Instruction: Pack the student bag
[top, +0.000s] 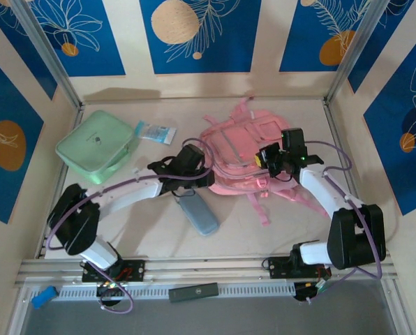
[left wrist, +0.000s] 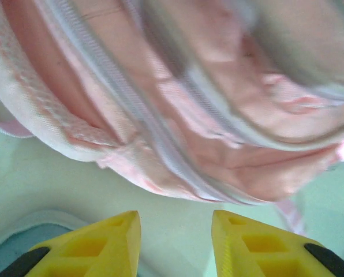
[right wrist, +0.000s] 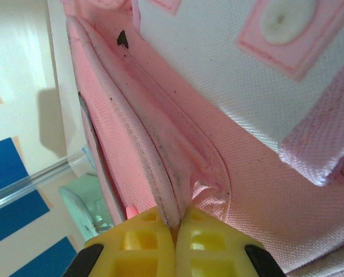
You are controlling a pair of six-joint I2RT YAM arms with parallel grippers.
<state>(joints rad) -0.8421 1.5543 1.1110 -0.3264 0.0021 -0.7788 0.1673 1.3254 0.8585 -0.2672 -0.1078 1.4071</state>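
The student bag (top: 236,150), a soft pink backpack with white patches, lies in the middle of the table. My right gripper (top: 269,158) is at its right side. In the right wrist view that gripper (right wrist: 176,222) is shut on a folded pink edge of the bag (right wrist: 264,173), and the fabric runs up from between the yellow fingertips. My left gripper (top: 194,166) is at the bag's left edge. In the left wrist view it (left wrist: 176,231) stands open with bare table between its fingers (left wrist: 111,242), and the bag (left wrist: 206,115) lies just beyond them, blurred.
A mint green case (top: 96,146) sits at the back left with a small blue-and-white packet (top: 156,131) beside it. A grey-blue pencil case (top: 197,213) lies in front of the bag. Pink straps (top: 260,206) trail toward the near edge. Metal frame posts stand at the back corners.
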